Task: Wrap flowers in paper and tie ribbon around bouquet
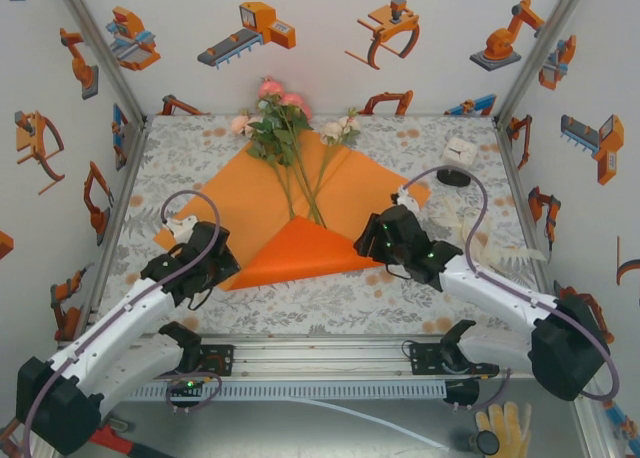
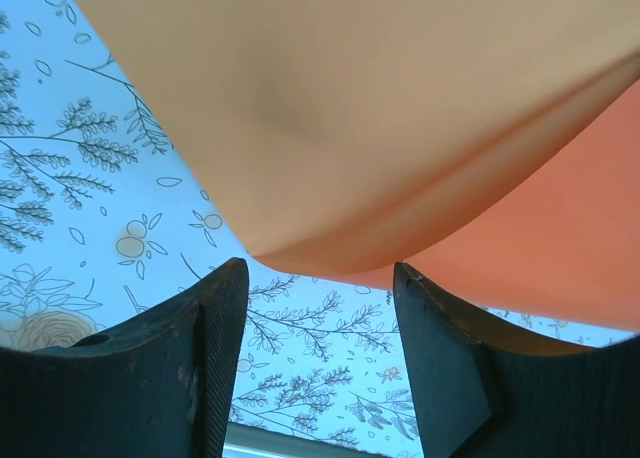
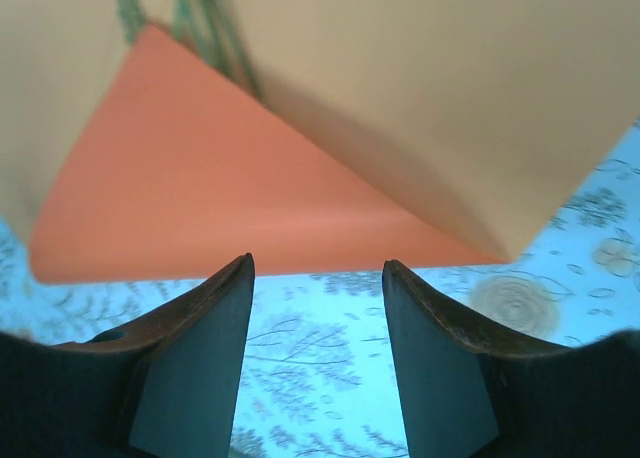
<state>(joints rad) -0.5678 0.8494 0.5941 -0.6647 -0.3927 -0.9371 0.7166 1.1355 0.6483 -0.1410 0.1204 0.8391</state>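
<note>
— Near the front edge of the table (image 1: 330,303), on the left side: is that left pincer (image 2: 320,278) holding anything?

— No. Its fingers stand apart with just printed cloth between them. The curled rim of the paper (image 1: 250,193) hangs just ahead of the tips, untouched.

— And the right pincer (image 3: 318,268)?

— Same thing: spread and empty. It faces the folded near corner (image 1: 300,253) of the sheet from the right and stops just short of it.

— Why is that corner turned up?

— To close the bottom of the cone, I'd guess. The stems (image 1: 305,193) run down to its tip. With one pincer on each side of the fold, each looks placed to take a side flap across.

— The flowers (image 1: 285,128) lie corner to corner?

— Yes. The blooms reach past the sheet's far corner, close to the table's far edge. I reckon that's so the wide mouth of the wrap opens around the heads.

— Where's the ribbon (image 1: 487,246)?

— It's lying loose by the table's right edge, apart from the paper. It's probably parked there for tying later, within the right arm's reach.

— Any brand or lettering?

— None I can read. The walls only carry orange robot-arm stickers (image 1: 250,33), the cloth is a floral print, and the sheet is plain.
</note>
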